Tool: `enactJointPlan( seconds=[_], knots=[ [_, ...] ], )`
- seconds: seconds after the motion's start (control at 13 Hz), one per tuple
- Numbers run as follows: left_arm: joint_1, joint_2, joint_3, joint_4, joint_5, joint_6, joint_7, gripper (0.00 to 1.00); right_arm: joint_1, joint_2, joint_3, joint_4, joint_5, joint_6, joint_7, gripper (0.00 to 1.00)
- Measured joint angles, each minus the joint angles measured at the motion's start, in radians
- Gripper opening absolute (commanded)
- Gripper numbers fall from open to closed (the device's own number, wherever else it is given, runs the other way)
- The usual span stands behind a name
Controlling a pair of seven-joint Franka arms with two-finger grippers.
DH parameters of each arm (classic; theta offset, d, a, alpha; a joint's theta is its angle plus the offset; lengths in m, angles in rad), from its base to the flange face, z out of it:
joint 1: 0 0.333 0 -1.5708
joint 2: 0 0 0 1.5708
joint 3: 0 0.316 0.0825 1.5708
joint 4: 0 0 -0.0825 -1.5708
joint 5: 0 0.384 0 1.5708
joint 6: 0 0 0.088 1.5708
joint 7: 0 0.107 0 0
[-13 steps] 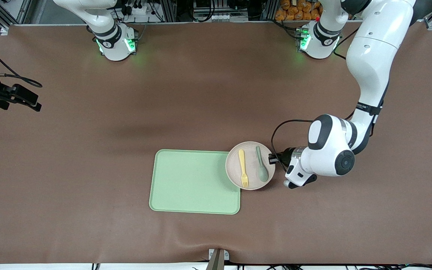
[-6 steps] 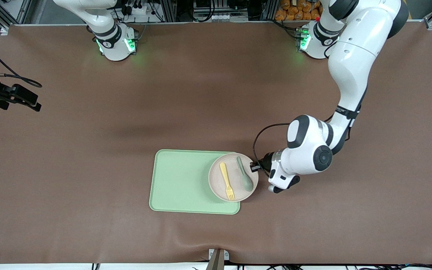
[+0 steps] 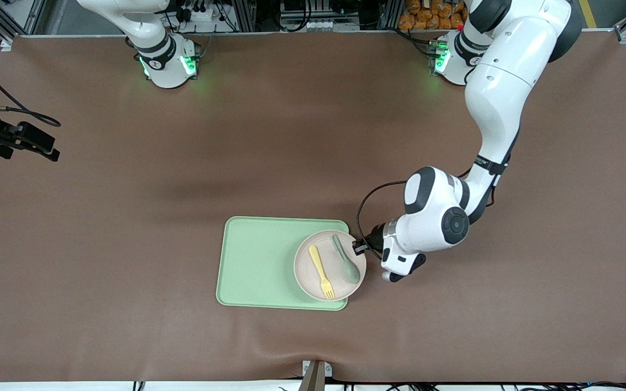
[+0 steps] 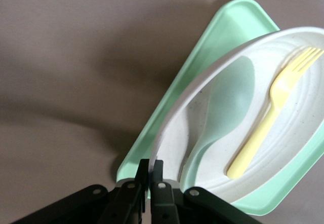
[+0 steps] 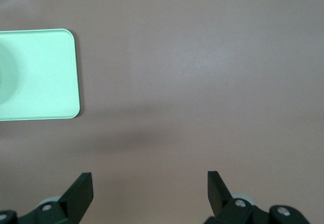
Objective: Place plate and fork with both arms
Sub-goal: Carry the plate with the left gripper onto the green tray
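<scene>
Pinching the rim of the round, shallow, pale beige-pink plastic plate (image 3: 330, 265) at its edge toward the left arm's end of the table, the left gripper (image 3: 357, 248) holds it over the rectangular light green tray (image 3: 258, 263), the small pale yellow plastic fork (image 3: 321, 265) lying on the plate beside the grey-green spoon (image 3: 346, 258), while the right gripper (image 5: 149, 191) waits with fingers apart.

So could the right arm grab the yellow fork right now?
Probably yes. The fork lies uncovered on the plate, and the right gripper is open, hanging over bare table. The left gripper is shut on the plate's rim at the spoon's side, so nothing blocks the fork.
</scene>
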Motion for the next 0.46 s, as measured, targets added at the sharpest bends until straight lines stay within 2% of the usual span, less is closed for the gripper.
enactJointPlan(
  seconds=[0.46],
  knots=[
    [-0.012,0.019,0.011,0.003,0.0,0.017,0.226,0.0,-0.001,0.0,0.0,0.0,0.0,0.0,0.0,1.0]
  ],
)
